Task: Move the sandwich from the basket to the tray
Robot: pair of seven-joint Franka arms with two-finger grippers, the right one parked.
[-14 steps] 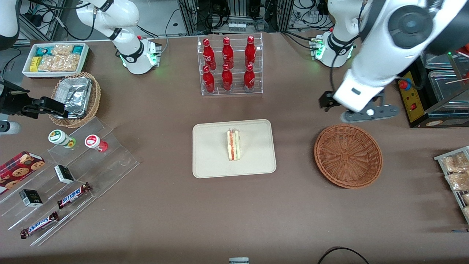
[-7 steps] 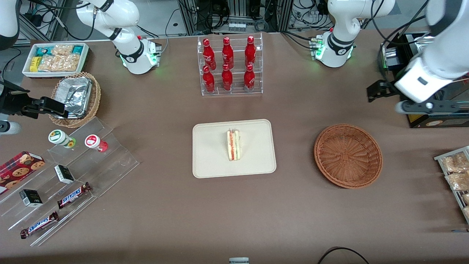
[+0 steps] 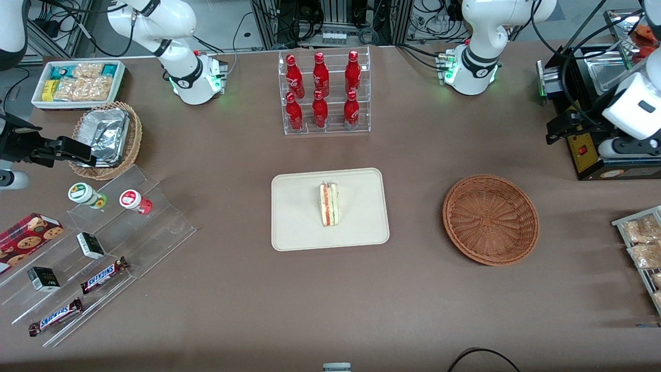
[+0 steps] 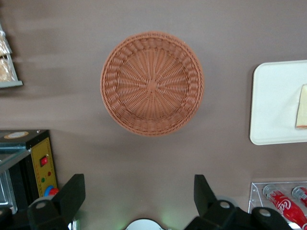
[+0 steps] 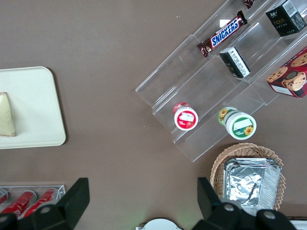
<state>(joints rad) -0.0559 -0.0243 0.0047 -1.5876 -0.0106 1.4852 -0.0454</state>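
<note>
Sandwich (image 3: 329, 204) on edge mid-tray (image 3: 297, 227); wicker basket (image 3: 490, 219) empty.

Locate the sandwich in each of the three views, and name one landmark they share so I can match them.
Front view: sandwich standing on its edge mid-tray; the open gripper hangs near the table's working-arm end.
Left wrist view: only its pale corner at the picture's edge.
Right wrist view: pale wedge cut by the frame.
Shared landmark: the cream tray.

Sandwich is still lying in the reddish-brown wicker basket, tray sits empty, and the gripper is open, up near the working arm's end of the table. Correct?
Not quite. The front view shows the sandwich lying on the tray, and the basket is empty. The rest stands: the gripper is open, raised toward the working arm's end of the table.
</note>
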